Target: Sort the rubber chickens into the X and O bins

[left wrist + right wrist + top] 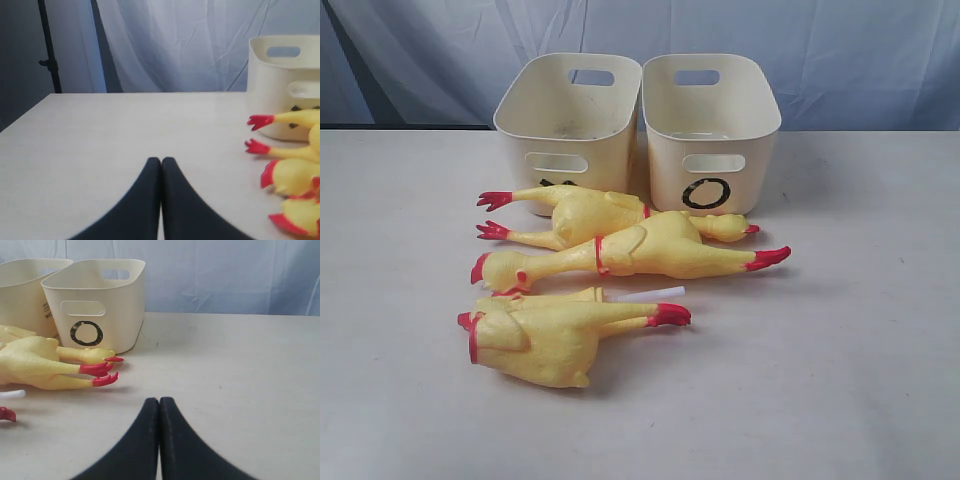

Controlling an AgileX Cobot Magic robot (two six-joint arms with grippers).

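Three rubber chickens lie on the white table in front of the bins. The rear chicken (585, 212) has its red feet to the left. The middle chicken (655, 250) points its feet to the right. Nearest is a headless body (545, 338), with a neck piece and white tube (645, 295) beside it. The X bin (610, 160) stands back left and the O bin (760, 160) back right, side by side. My left gripper (161, 161) is shut and empty over bare table, left of the chickens' feet (260, 121). Right of the chickens, my right gripper (159, 401) is also shut and empty, with the O bin (125, 305) beyond it.
A pale blue-grey curtain (840, 50) hangs behind the table. A dark stand pole (49, 50) rises beyond the table's far left corner. Neither arm shows in the exterior view. Bare tabletop (860, 330) lies right of the chickens.
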